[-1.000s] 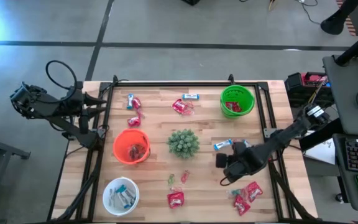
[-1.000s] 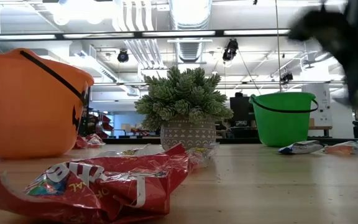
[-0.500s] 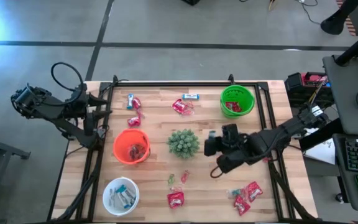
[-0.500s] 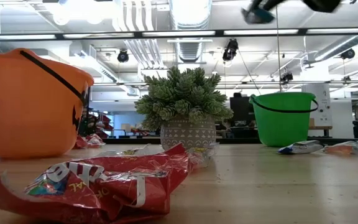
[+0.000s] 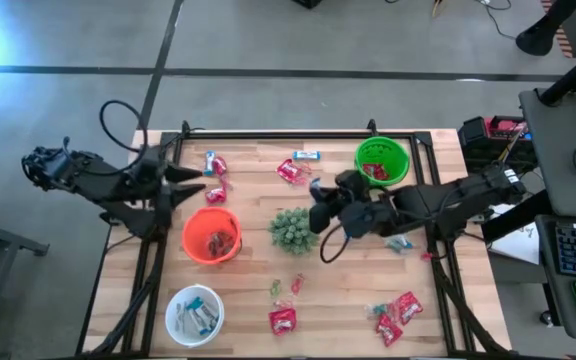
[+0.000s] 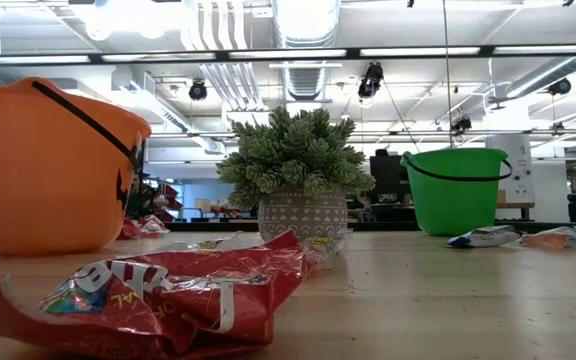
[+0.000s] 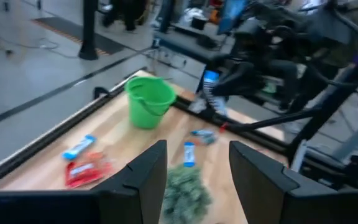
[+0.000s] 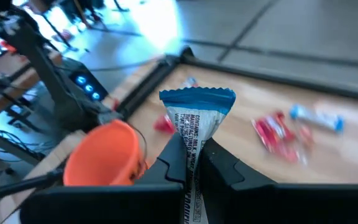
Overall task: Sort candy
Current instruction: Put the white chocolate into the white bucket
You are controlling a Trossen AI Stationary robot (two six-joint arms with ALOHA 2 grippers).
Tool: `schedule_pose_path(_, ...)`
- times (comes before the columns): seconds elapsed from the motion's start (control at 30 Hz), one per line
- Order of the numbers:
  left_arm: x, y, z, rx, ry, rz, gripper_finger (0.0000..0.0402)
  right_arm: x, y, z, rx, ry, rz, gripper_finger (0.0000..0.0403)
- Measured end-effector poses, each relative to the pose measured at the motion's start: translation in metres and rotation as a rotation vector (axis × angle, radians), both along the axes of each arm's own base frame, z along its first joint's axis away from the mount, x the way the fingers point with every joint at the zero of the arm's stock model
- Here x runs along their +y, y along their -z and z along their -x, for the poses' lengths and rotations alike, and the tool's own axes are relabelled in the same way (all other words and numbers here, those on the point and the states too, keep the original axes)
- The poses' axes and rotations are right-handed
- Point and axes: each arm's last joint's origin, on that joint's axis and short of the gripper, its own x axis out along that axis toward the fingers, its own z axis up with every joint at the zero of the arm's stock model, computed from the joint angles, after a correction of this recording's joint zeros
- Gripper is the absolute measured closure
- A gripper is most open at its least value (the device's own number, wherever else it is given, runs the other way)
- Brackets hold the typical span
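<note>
My right gripper [image 5: 318, 203] hangs above the table's middle, between the spiky plant [image 5: 294, 229] and the green bucket [image 5: 381, 162]. It is shut on a blue-and-white candy bar [image 8: 197, 118]. My left gripper [image 7: 194, 180] is open with nothing in it, above the table's left edge [image 5: 196, 180] near the orange bucket [image 5: 211, 236]. Loose candy lies on the wood: red packets [image 5: 290, 170] [image 5: 282, 320] [image 5: 398, 315], blue-and-white bars [image 5: 306, 155] [image 5: 400, 243], and tiny green and pink pieces [image 5: 286, 287]. Neither gripper shows in the low view. My right gripper pinches the candy bar between its two fingers [image 8: 173, 163], gripping the wrapper's middle [image 8: 194, 148]. The bar runs along the fingers. Its blue crimped end [image 8: 197, 98] sticks out past the fingertips. The bar is lifted clear of the table.
A white bowl [image 5: 194, 314] holding blue-and-white bars stands at the near left. The orange bucket [image 6: 48, 165] holds brown-wrapped candy and the green bucket [image 6: 458, 190] holds red packets. The potted plant [image 6: 293, 165] stands mid-table. A black rail [image 5: 298, 133] frames the table. A red packet [image 6: 158, 290] lies close to the low camera.
My right gripper has risen from the table's near right and moved toward the far left, to above the table's middle. Its wrist has rolled on the way, and the blue-and-white bar is lifted clear. My left gripper has come in toward the table's right, over the left edge.
</note>
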Motion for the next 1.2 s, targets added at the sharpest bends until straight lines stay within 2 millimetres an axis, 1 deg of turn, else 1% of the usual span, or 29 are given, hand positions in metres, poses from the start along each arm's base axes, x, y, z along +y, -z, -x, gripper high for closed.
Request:
schedule_pose_path(0.1,-0.006,0.000,-0.011,-0.011,0.019,0.008,0.0246,-0.004,-0.014,-0.005,-0.038,-0.036,0.068,0.0390)
schedule_pose_path(0.33,-0.014,0.004,-0.029,0.004,0.010,0.024,0.0246,-0.011,-0.043,-0.014,-0.178,-0.114,0.176,0.0390)
schedule_pose_path(0.5,-0.020,0.007,-0.047,0.009,-0.003,-0.003,0.0246,-0.017,-0.054,-0.018,-0.254,-0.160,0.222,0.0390)
schedule_pose_path(0.6,-0.020,0.007,-0.059,-0.002,-0.021,-0.020,0.0246,-0.020,-0.058,-0.019,-0.277,-0.154,0.241,0.0390)
schedule_pose_path(0.7,-0.017,0.007,-0.069,-0.022,-0.048,-0.028,0.0246,-0.023,-0.059,-0.022,-0.293,-0.193,0.253,0.0390)
schedule_pose_path(0.87,-0.010,0.005,-0.081,-0.047,-0.065,-0.049,0.0246,-0.026,-0.055,-0.031,-0.295,-0.219,0.259,0.0390)
schedule_pose_path(1.0,-0.006,0.009,-0.091,-0.032,-0.066,-0.045,0.0246,-0.030,-0.053,-0.038,-0.299,-0.238,0.255,0.0390)
schedule_pose_path(1.2,-0.006,0.012,-0.114,-0.050,0.014,-0.052,0.0246,-0.034,-0.049,-0.046,-0.307,-0.251,0.248,0.0390)
